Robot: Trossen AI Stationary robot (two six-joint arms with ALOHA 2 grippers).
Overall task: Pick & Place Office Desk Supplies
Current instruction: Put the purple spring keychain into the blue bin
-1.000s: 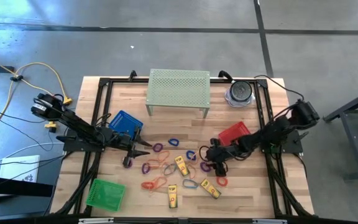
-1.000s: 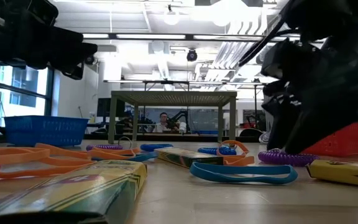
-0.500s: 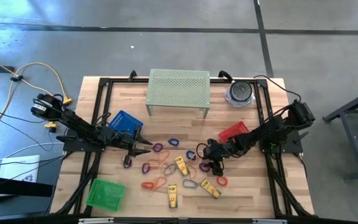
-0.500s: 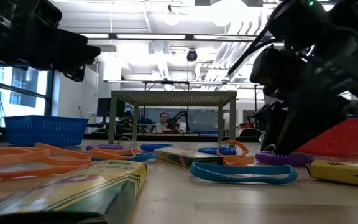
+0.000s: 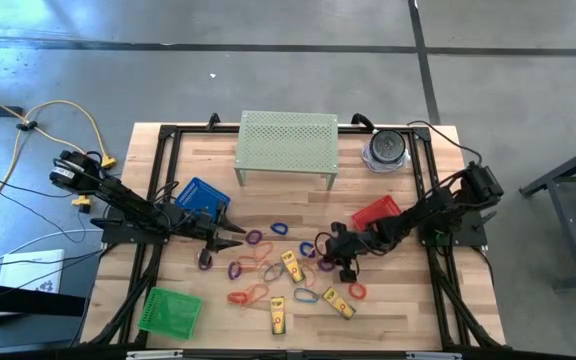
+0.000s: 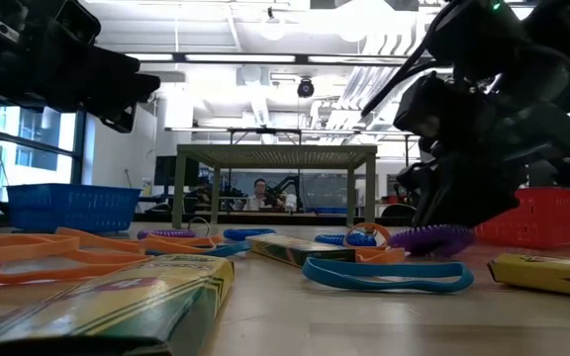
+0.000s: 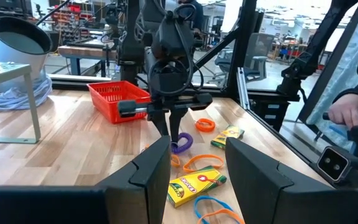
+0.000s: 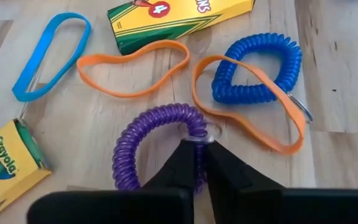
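Observation:
Rubber-band loops and coiled loops in purple, blue, red and orange lie scattered mid-table with yellow crayon boxes (image 5: 290, 264). My right gripper (image 5: 345, 266) slants down at the scatter's right side, shut on a purple coil loop (image 8: 157, 127). Close by that loop lie a blue coil loop (image 8: 260, 68) and an orange band (image 8: 135, 65). At the left, beside the blue basket, my left gripper (image 5: 232, 237) stays level above the table, open, with nothing between its fingers (image 7: 151, 168). My right gripper pinches the purple coil's rim (image 8: 197, 134) between its two fingers, next to a small metal ring. The fingers come from above, slanting in from the table's right side. The coil (image 6: 433, 239) sits tilted in the hold, low over the table.
A pale green perforated stand (image 5: 287, 143) stands at the far middle, with a grey pot and white cable (image 5: 386, 150) at the far right. Mesh baskets: blue (image 5: 201, 195), red (image 5: 376, 212), green (image 5: 170, 309). A person's hand (image 7: 347, 112) shows beyond the table's edge.
My right gripper has sunk a little onto the purple coil and shut on its rim. The coil, which lay flat on the table, now stands tilted between the fingers.

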